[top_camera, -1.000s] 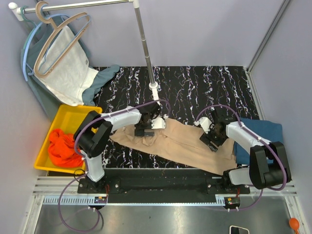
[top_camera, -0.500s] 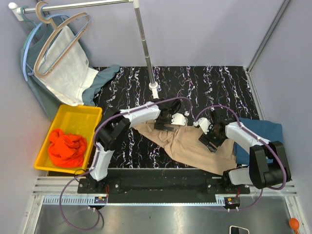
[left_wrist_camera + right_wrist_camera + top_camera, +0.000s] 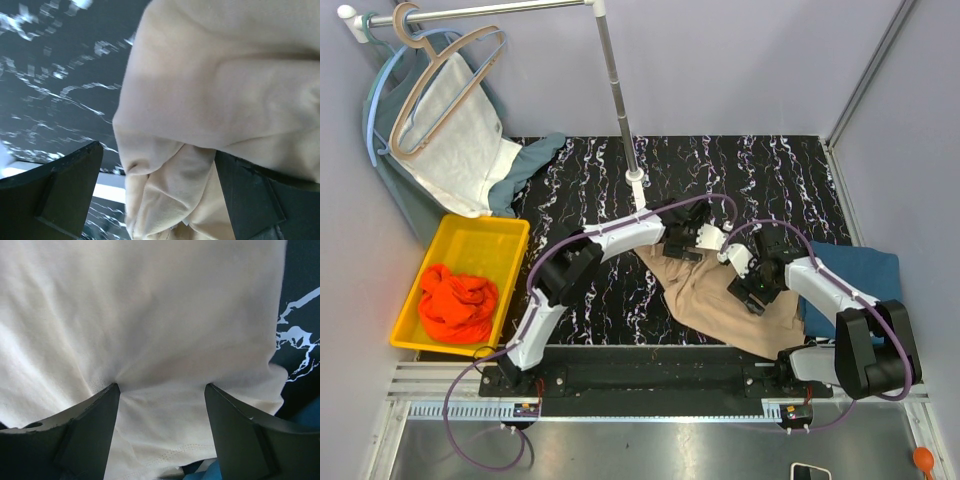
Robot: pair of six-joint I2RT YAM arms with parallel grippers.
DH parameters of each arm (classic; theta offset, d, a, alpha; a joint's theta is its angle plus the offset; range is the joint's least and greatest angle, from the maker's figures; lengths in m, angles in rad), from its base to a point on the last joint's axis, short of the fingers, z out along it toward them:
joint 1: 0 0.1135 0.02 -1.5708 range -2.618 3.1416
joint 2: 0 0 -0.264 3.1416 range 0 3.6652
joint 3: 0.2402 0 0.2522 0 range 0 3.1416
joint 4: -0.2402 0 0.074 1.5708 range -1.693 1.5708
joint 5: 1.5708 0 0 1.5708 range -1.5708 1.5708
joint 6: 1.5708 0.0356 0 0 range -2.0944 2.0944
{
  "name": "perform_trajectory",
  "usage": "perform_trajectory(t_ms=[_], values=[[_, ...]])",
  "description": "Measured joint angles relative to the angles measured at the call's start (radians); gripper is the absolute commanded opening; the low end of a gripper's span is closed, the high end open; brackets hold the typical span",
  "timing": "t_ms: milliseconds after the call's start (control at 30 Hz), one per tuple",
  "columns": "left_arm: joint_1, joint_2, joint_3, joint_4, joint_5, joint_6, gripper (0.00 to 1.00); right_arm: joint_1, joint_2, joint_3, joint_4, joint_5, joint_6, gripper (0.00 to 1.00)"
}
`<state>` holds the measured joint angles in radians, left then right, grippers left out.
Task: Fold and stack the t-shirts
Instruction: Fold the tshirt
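Note:
The beige t-shirt (image 3: 720,305) lies bunched at the table's centre right. My left gripper (image 3: 692,243) reaches across to its far left corner. In the left wrist view a gathered fold of the beige t-shirt (image 3: 210,75) hangs between the wide-open fingers of that gripper (image 3: 157,152), against the right one and apart from the left. My right gripper (image 3: 752,285) stands open, and its fingertips (image 3: 112,390) press into the beige t-shirt (image 3: 150,300). The dark teal-blue t-shirt (image 3: 865,270) lies at the right, its edge (image 3: 212,472) under the beige one. The orange-red t-shirt (image 3: 455,305) sits in the yellow bin (image 3: 480,250).
A clothes rail's pole (image 3: 618,100) stands on its base (image 3: 636,180) at the back of the black marbled table (image 3: 770,170). Hangers with a white cloth (image 3: 455,140) and a grey-green garment (image 3: 535,155) hang at the back left.
My left gripper swept right across the table and carried the beige shirt's left part over toward the right gripper. The shirt now covers far less of the table. The right gripper stayed put.

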<state>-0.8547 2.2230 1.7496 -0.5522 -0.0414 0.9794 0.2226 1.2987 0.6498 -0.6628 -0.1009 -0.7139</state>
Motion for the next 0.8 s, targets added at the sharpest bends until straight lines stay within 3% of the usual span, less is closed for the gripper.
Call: perform_trajectory(t_ms=[267,567,800], values=[[0.011,0.095,0.1,0.165,0.001,0.027,0.99,0.0,-0.013,-0.016,0.013,-0.028,-0.019,0.79],[0.016,0.272,0.353,0.226,0.02,0.111,0.99,0.0,-0.002,-0.017,0.024,-0.056,-0.026,0.78],[0.025,0.349,0.439,0.3,0.028,0.201,0.99,0.0,0.035,0.007,0.023,-0.075,-0.023,0.78]])
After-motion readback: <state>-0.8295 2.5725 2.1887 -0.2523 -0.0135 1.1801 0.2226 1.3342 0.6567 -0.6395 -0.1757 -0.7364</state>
